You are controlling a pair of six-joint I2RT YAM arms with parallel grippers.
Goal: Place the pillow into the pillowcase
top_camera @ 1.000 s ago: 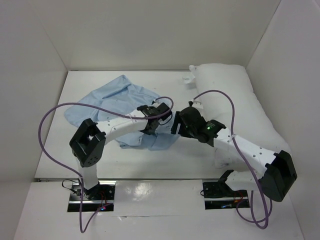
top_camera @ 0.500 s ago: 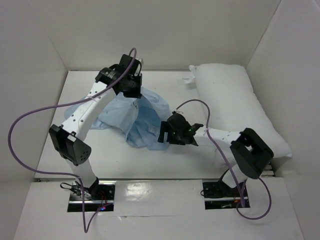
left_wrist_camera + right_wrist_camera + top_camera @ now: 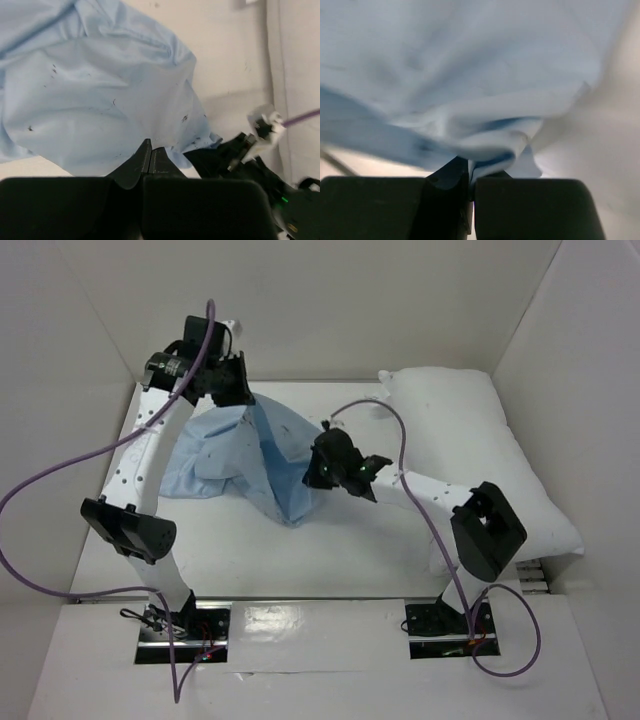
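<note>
Near the far-left corner of the bench (image 3: 330, 552), the left fingers (image 3: 147, 159) are pressed together on an edge of the pillowcase (image 3: 215, 462), holding it raised so the cloth drapes down onto the bench's left half. Around mid-bench the right fingers (image 3: 465, 175) are clamped tight on another fold of it. The pillow (image 3: 470, 450) lies along the right edge, reaching the far-right corner, apart from the pillowcase.

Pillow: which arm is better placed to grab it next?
Right, probably. The right claw, shut on the pillowcase, sits nearest the pillow; the left claw holds the pillowcase up farther away.
</note>
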